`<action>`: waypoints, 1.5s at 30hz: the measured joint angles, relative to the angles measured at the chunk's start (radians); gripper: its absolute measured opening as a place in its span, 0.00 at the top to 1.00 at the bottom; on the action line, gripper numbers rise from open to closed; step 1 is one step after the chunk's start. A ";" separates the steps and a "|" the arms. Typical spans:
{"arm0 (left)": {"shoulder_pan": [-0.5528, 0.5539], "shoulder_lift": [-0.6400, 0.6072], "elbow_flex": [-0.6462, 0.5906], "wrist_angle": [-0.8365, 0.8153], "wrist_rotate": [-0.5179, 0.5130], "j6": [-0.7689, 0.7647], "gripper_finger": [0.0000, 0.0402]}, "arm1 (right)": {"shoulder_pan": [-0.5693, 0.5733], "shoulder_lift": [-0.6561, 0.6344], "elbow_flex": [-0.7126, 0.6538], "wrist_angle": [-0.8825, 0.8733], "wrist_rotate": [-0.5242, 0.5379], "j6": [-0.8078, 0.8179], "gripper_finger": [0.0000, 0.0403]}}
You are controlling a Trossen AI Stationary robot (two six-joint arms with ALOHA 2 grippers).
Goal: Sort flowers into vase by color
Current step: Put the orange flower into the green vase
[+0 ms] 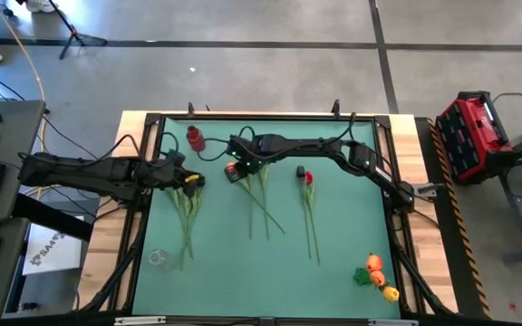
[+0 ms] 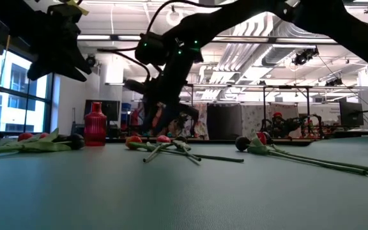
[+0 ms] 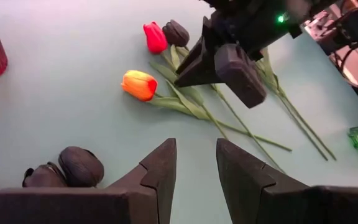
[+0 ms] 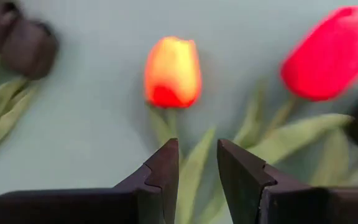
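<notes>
Several artificial tulips lie flat on the green table in three loose groups. The middle group has an orange-yellow head [image 4: 173,71], a red head [image 4: 331,53] and a black head [image 3: 176,32], with green stems trailing toward the near edge [image 1: 263,204]. My right gripper [image 4: 197,165] hangs just above the orange tulip's stem and leaves, fingers open by a narrow gap. My left gripper [image 3: 196,167] is open and raised over the left group [image 1: 187,213], near two black heads [image 3: 73,167]. A third group [image 1: 309,204] lies to the right.
A red ribbed vase [image 1: 195,139] stands near the far edge. A small clear glass vase [image 1: 158,258] stands at the near left. Orange and yellow toy vegetables or fruits with a green one lie at the near right corner. A raised frame [image 1: 270,118] borders the table.
</notes>
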 joint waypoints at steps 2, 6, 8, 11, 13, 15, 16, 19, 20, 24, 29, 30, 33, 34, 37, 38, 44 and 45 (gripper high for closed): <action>0.000 0.011 0.000 0.011 0.002 -0.001 0.75 | 0.004 0.018 0.000 0.057 -0.033 -0.046 0.76; 0.000 0.026 0.000 0.015 0.010 -0.031 0.75 | 0.026 0.035 0.000 0.052 0.019 -0.091 0.75; 0.000 0.030 0.000 0.017 0.010 -0.048 0.75 | 0.030 0.032 0.000 0.034 0.066 -0.117 0.75; 0.000 0.031 0.000 0.019 0.010 -0.053 0.75 | 0.026 0.032 0.000 0.022 0.088 -0.139 0.75; 0.000 0.031 0.000 0.019 0.010 -0.054 0.75 | 0.025 0.032 0.000 0.053 0.091 -0.161 0.75; 0.000 0.031 0.000 0.019 0.004 -0.054 0.75 | 0.028 0.037 0.000 0.111 0.073 -0.176 0.75; 0.000 0.031 0.000 0.019 -0.004 -0.057 0.75 | 0.027 0.040 0.000 0.132 0.052 -0.181 0.75; 0.000 0.031 0.000 0.019 -0.024 -0.071 0.75 | 0.025 0.061 0.000 0.161 0.026 -0.177 0.75; 0.000 0.031 0.000 0.019 -0.027 -0.076 0.75 | 0.024 0.068 0.000 0.147 0.026 -0.174 0.75; 0.000 0.031 0.000 0.029 -0.029 -0.080 0.75 | 0.024 0.083 0.003 0.120 0.020 -0.155 0.75; 0.000 0.031 0.000 0.030 -0.029 -0.082 0.75 | 0.024 0.088 0.003 0.110 -0.045 -0.152 0.75; 0.000 0.031 0.000 0.030 -0.029 -0.085 0.75 | 0.023 0.082 0.002 0.104 -0.064 -0.152 0.75; 0.000 0.031 0.000 0.030 -0.026 -0.094 0.75 | 0.031 0.055 -0.002 0.080 -0.081 -0.153 0.75; 0.000 0.031 0.000 0.029 -0.026 -0.093 0.75 | 0.034 0.044 -0.002 0.084 -0.083 -0.153 0.75; 0.000 0.031 0.000 0.028 -0.026 -0.082 0.75 | 0.036 0.004 -0.001 0.074 -0.062 -0.155 0.75; 0.000 0.031 0.000 0.029 -0.026 -0.079 0.75 | 0.033 -0.004 0.000 0.063 -0.041 -0.156 0.75; 0.001 0.031 0.000 0.027 -0.028 -0.078 0.75 | 0.034 -0.009 -0.002 0.045 0.030 -0.182 0.75; 0.001 0.031 0.000 0.025 -0.029 -0.078 0.75 | 0.035 -0.005 -0.001 0.044 0.033 -0.186 0.76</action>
